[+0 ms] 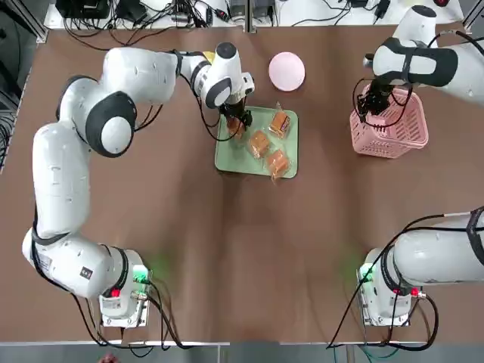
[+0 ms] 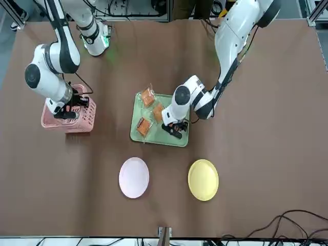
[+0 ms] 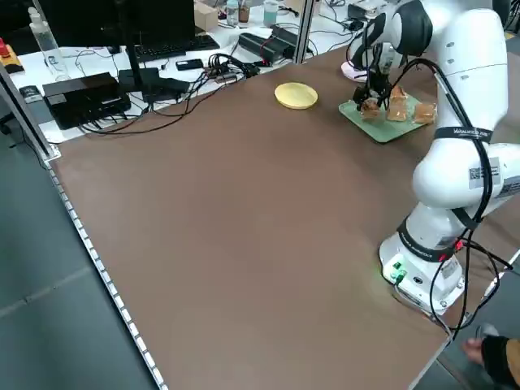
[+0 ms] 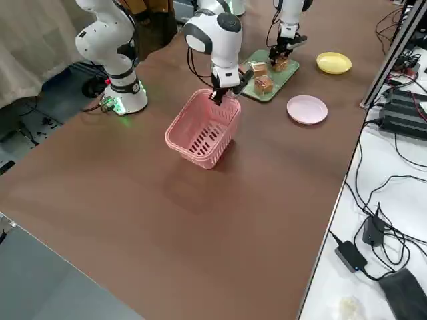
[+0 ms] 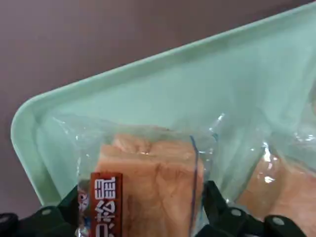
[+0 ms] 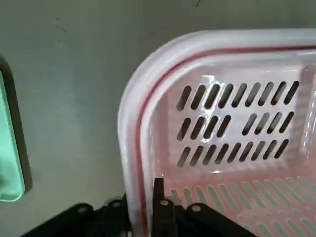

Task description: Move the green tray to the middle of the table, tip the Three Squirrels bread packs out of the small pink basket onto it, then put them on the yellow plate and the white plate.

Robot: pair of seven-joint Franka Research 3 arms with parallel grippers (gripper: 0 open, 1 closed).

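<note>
Top: left gripper point(image 1: 236, 124) clamped on bread pack point(image 1: 235, 127) at tray point(image 1: 236, 159) upper-left corner; three more packs point(image 1: 259, 144) on tray, frame centre. Right gripper point(image 1: 368, 108) closed on basket point(image 1: 393, 130) rim, right. White plate point(image 1: 287, 71) above tray.
Front: yellow plate point(image 2: 203, 179) lower centre.

Two glossy white arms with dark grey joint bands, black cables looped alongside, black grippers, and square bases lit green and red.
</note>
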